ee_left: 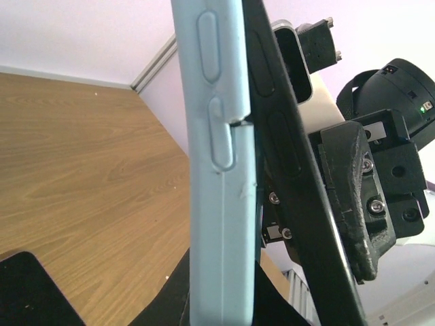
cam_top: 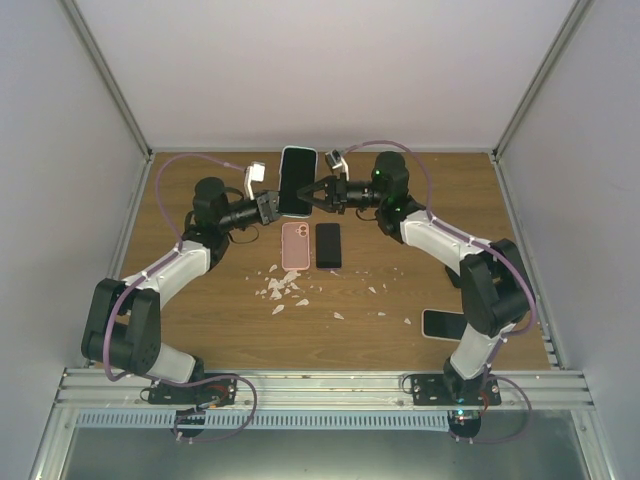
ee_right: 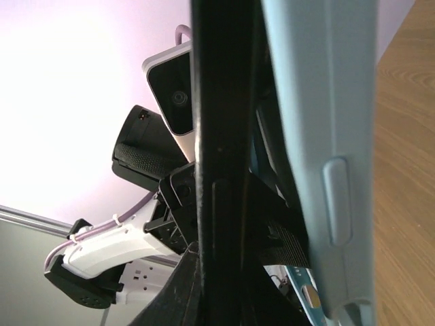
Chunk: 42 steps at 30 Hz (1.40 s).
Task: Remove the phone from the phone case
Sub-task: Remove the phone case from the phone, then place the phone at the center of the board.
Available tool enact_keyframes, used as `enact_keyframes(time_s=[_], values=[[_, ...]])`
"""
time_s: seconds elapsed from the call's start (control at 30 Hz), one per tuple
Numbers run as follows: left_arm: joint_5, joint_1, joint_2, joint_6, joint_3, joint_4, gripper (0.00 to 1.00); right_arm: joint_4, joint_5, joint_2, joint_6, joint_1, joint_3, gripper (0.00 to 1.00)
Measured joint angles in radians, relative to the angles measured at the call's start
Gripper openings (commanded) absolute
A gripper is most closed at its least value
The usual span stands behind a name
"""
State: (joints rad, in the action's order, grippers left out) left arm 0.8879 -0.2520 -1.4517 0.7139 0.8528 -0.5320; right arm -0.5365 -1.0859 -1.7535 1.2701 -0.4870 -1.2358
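A black phone [cam_top: 297, 185] in a light blue case is held up in the air at the back middle, between both grippers. My left gripper [cam_top: 272, 204] is shut on the case's left edge. In the left wrist view the blue case [ee_left: 217, 204] stands between my fingers, and the black phone [ee_left: 292, 176] leans away from it to the right. My right gripper [cam_top: 312, 193] is shut on the right edge. In the right wrist view the phone's black edge [ee_right: 221, 136] sits between my fingers, with the case [ee_right: 326, 136] parted from it on the right.
A pink case [cam_top: 295, 245] and a black phone [cam_top: 328, 245] lie side by side on the wooden table below the grippers. White scraps [cam_top: 285, 285] are scattered in front of them. Another phone [cam_top: 443, 323] lies by the right arm.
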Motion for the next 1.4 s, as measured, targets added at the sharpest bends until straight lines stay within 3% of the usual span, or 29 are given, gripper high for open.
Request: enact_keyframes(time_s=[0.47, 0.77, 1.4], values=[[-0.013, 0.023, 0.000, -0.031, 0.008, 0.083, 0.00, -0.019, 0.000, 0.013, -0.029, 0.002, 0.051, 0.00], [-0.050, 0.084, 0.000, -0.030, 0.008, 0.108, 0.00, 0.049, 0.005, 0.103, -0.169, 0.032, 0.079, 0.01], [-0.056, 0.140, 0.000, -0.023, 0.008, 0.111, 0.00, 0.566, -0.023, 0.220, -0.679, 0.220, 0.110, 0.00]])
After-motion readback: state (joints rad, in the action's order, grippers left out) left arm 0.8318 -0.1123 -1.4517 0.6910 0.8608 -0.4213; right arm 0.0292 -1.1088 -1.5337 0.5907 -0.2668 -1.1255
